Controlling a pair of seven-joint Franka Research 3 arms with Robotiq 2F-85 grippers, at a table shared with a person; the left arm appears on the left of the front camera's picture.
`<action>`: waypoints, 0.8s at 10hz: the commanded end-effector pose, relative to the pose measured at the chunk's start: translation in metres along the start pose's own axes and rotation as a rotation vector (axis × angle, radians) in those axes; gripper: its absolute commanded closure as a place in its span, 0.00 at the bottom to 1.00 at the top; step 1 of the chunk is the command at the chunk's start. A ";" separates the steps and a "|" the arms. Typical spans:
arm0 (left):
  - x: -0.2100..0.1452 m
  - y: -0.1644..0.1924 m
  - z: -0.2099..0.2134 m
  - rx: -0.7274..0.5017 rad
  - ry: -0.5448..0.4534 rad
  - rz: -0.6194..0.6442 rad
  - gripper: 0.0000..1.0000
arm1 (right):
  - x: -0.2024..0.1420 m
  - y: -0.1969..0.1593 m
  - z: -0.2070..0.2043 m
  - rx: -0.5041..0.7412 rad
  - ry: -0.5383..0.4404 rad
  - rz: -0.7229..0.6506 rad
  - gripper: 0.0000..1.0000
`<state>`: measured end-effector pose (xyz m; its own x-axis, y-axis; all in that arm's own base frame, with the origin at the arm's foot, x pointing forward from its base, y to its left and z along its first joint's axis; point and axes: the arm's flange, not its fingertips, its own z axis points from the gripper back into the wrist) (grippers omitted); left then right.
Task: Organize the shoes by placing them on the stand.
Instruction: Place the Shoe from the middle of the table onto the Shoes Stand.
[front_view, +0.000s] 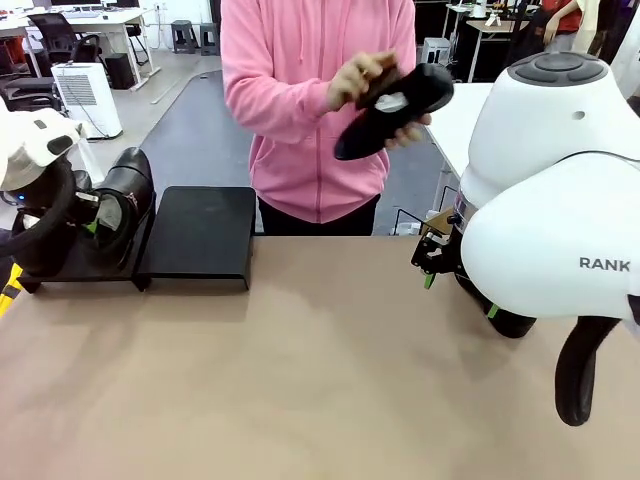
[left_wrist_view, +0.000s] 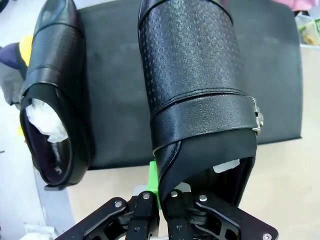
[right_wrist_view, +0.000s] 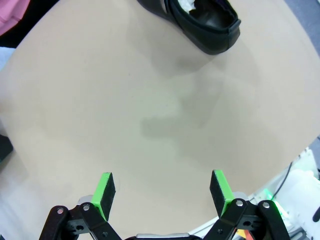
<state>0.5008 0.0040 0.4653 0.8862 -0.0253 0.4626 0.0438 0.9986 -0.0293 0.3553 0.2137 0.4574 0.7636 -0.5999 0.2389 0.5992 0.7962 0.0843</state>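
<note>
1. Left wrist view: the left claw (left_wrist_view: 165, 187) is clamped on the heel collar of a textured shoe (left_wrist_view: 192, 75), one green pad outside the leather and the other finger inside the opening. Gripping the rim there likely keeps the sole free to meet a flat surface.
2. That shoe points toe-away over the stand (left_wrist_view: 117, 75); I cannot tell whether its sole already rests on the top or hangs just above.
3. Just beside it, a second shoe (left_wrist_view: 52, 100) lies on the same unit, paper stuffing showing. The two run parallel, which looks like pairing them side by side.
4. From the front, the stand sits at the worktop's (front_view: 320, 380) far left corner, and its inner unit (front_view: 200, 235) is bare, presumably kept for the other pair.
5. The right claw (right_wrist_view: 162, 187) has its jaws wide apart and grips nothing, hovering over bare worktop.
6. Ahead of it a third shoe (right_wrist_view: 210, 25) lies on the worktop, well apart from the stand; it looks like the likely next pick.
7. Beyond the far edge, a person's hand (front_view: 358, 82) holds a fourth shoe (front_view: 405, 105) off the worktop.
</note>
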 end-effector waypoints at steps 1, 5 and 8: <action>0.013 0.010 -0.003 0.035 -0.014 0.032 1.00 | 0.003 0.002 0.000 0.019 0.009 0.020 0.00; 0.025 0.034 -0.024 0.045 -0.022 0.081 1.00 | 0.003 0.002 0.000 0.019 0.009 0.020 0.00; 0.026 0.036 -0.037 0.020 -0.041 0.085 1.00 | 0.003 0.002 0.000 0.019 0.009 0.020 0.00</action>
<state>0.5374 0.0369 0.4391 0.8840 0.0443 0.4653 -0.0318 0.9989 -0.0346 0.3553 0.2137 0.4574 0.7636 -0.5998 0.2389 0.5991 0.7962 0.0842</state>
